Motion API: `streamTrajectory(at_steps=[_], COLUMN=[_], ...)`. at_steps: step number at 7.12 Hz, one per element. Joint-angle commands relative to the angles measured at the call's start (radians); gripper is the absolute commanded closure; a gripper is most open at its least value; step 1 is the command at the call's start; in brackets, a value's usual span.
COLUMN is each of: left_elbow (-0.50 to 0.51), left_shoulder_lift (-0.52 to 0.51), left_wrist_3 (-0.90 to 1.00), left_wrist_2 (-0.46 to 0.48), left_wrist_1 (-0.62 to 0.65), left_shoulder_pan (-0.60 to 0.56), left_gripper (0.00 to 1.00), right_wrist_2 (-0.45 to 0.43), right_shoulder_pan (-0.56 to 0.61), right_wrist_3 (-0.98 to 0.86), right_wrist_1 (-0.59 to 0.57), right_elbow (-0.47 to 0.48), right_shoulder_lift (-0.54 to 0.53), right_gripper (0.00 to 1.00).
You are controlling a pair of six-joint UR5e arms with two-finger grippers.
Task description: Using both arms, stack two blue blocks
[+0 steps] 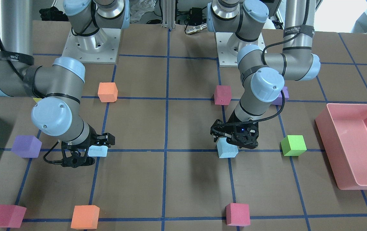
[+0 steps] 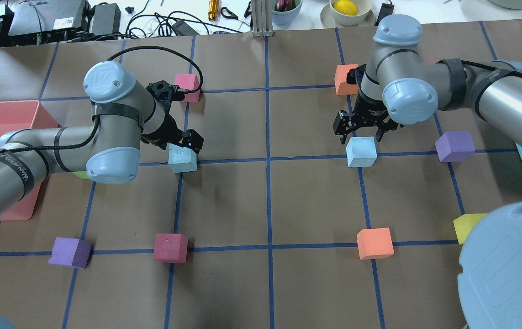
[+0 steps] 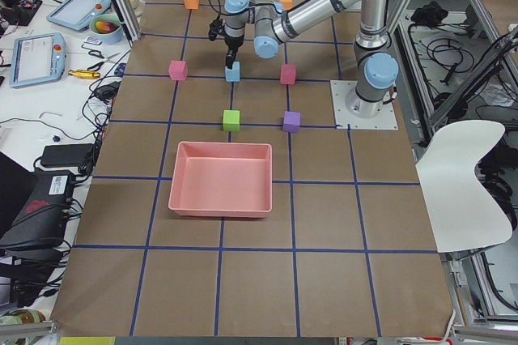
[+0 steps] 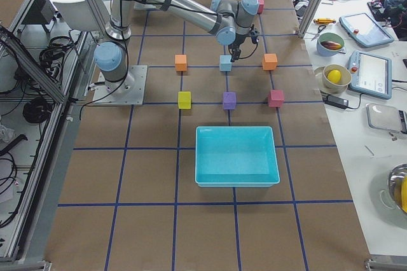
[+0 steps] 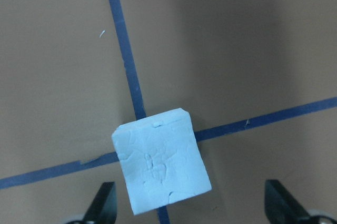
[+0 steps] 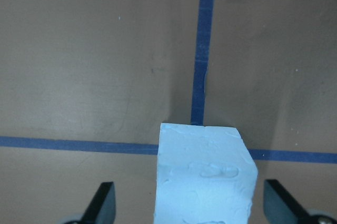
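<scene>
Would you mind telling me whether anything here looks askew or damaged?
Nothing is spilled or broken. The blue block under the left gripper sits off-centre between the open jaws and slightly turned to them, and its top face is scuffed.

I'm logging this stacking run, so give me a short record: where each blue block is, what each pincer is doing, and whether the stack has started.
left blue block: on the table, on a tape crossing
right blue block: on the table, on a tape crossing
left pincer: open, over the left blue block, fingers clear of its sides
right pincer: open, over the right blue block, fingers clear of its sides
stack: not started; blocks far apart, neither lifted
</scene>
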Motion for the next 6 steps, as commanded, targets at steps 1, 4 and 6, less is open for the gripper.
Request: streamTrajectory(at_steps=[1, 4, 6], left_elbow=[-0.006, -0.017, -0.015], left_shoulder_lift=[-0.038, -0.063, -0.063], left_wrist_3=[0.0, 0.005, 0.003], left_wrist_2=[0.003, 0.129, 0.124], left_wrist_1=[0.02, 0.023, 0.037], left_shoulder_pan=[0.0, 0.0, -0.002], left_gripper=[0.0, 0.0, 0.1], right_wrist_2=[-0.004, -0.008, 0.007], right_shoulder_pan=[0.0, 0.0, 0.008], right_wrist_3=[0.0, 0.0, 0.028], right_wrist_1=[-0.024, -0.041, -0.01], right_elbow=[0.031, 0.022, -0.01], right_shoulder_lift=[0.004, 0.002, -0.038], right_gripper=[0.12, 1.0, 1.0])
